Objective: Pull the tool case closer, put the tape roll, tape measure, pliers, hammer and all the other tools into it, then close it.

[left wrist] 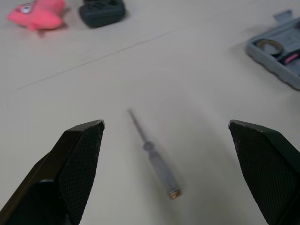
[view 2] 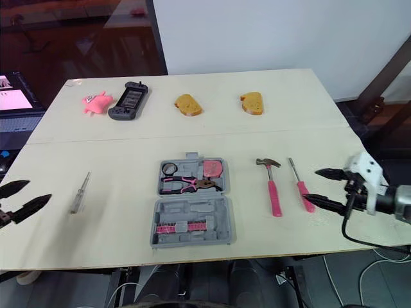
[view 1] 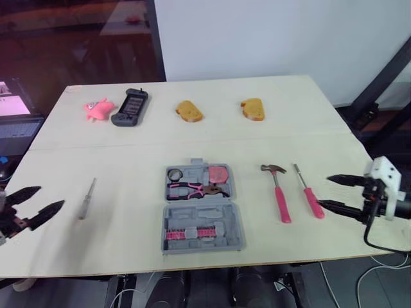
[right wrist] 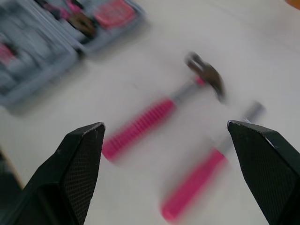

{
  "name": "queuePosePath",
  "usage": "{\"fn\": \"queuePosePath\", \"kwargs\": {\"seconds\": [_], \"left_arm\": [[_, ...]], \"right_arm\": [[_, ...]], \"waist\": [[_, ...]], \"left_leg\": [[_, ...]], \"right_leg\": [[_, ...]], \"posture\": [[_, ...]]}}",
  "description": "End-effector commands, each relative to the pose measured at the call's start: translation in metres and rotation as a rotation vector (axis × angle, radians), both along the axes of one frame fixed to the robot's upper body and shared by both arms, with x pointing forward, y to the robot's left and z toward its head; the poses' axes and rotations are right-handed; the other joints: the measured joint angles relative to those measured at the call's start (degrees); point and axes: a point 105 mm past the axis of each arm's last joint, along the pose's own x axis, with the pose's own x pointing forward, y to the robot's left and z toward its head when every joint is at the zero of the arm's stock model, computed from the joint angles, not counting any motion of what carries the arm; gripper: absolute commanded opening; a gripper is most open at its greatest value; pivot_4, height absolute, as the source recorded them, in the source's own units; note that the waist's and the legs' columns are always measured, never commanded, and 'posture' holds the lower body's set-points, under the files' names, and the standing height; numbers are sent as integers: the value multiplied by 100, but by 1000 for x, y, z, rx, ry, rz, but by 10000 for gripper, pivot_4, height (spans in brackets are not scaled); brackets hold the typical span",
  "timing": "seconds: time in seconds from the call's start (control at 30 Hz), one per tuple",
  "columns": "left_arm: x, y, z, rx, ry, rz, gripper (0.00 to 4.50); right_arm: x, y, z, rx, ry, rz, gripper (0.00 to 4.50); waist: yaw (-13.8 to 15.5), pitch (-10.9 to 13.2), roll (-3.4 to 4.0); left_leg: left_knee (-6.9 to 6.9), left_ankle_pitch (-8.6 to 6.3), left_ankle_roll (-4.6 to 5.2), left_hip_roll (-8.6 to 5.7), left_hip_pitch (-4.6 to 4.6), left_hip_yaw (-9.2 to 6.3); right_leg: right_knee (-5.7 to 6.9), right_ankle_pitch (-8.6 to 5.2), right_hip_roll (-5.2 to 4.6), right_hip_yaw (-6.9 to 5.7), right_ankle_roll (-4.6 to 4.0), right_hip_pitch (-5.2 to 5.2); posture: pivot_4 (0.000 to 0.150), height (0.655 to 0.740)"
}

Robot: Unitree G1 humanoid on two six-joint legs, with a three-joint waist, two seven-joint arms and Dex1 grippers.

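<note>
My left fingers [left wrist: 75, 164] are spread wide and holding nothing, low over the bench [view 1: 128, 147] at its near left edge. The clear-handled screwdriver [left wrist: 157, 164] lies flat just ahead of them, apart from both tips. My right fingers [right wrist: 75, 168] are spread just as wide, also empty, at the near right edge. Their tips are just beside the pink-handled screwdriver [view 1: 309, 192] without touching it.

The tool case [view 1: 202, 208] lies open and flat in the middle of the bench. Its far half holds the tape roll [view 1: 174, 173], the pliers [view 1: 192, 189] and the pink tape measure [view 1: 219, 174] – its near half carries a row of pink bits.

Taken from the case, the hammer [view 1: 278, 189] lies at 3 o'clock, head away from me, with the pink-handled screwdriver just to the right of it. The clear-handled screwdriver lies at 9 o'clock, well apart.

Round at 12 o'clock, along the far edge, sit a pink toy [view 1: 98, 109], a black handheld device [view 1: 130, 106] and two pieces of bread [view 1: 189, 111] – all well apart from the case.
</note>
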Motion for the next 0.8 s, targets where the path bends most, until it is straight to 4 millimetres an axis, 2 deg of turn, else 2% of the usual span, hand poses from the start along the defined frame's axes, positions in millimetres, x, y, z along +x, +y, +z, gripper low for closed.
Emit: {"fn": "queuePosePath", "kwargs": {"seconds": [0.03, 0.17, 0.27, 0.37, 0.5, 0.63, 0.8], "left_arm": [[10, -28, 12, -6, -20, -35, 44588], [10, -53, 7, -42, -38, 47, 44588], [-1, -64, 9, -97, -81, 116, 44588], [-12, -60, 9, -96, -110, 216, 44588], [-26, -57, 13, -22, -132, 344, 44588], [-44, -59, 8, 17, -65, 453, 44588], [-54, -51, 10, 18, -40, 524, 44588]], "right_arm": [[2, 49, 41, 29, -62, 180, 44169], [-9, 89, 48, -28, 30, 371, 44169], [1, 105, 59, -38, -7, 418, 44169], [19, 122, 69, -66, -94, 451, 44169], [29, 131, 70, -97, -52, 539, 44169], [49, 146, 80, -109, -157, 567, 44169], [51, 169, 99, -26, -210, 625, 44169]], "waist": [[1, 2, 2], [40, 0, -6], [33, -1, -9], [24, -2, -11], [45, -1, -14], [35, 0, -19], [43, 1, -18]], "left_leg": [[1, 0, 0, 0, 0, 0], [-3, -1, 2, 0, -7, -4], [0, -13, 18, -6, -34, -1], [11, -12, 17, -11, -79, 3], [12, -8, 13, -10, -78, 0], [19, -10, 17, -17, -78, 3], [20, -8, 13, -12, -78, -8]], "right_leg": [[1, 0, -2, 0, 0, 0], [-10, -1, -4, -4, 1, -2], [-10, 8, -13, -9, 20, -25], [-2, 12, -14, -10, 22, -73], [-2, 11, -10, -17, 17, -70], [-7, 10, -14, -19, 16, -62], [2, 10, 3, -26, 16, -65]], "posture": [[1500, 7400], [1500, 7400], [1500, 7400], [1500, 7400], [1500, 7400], [1500, 7400], [1500, 7400]]}}
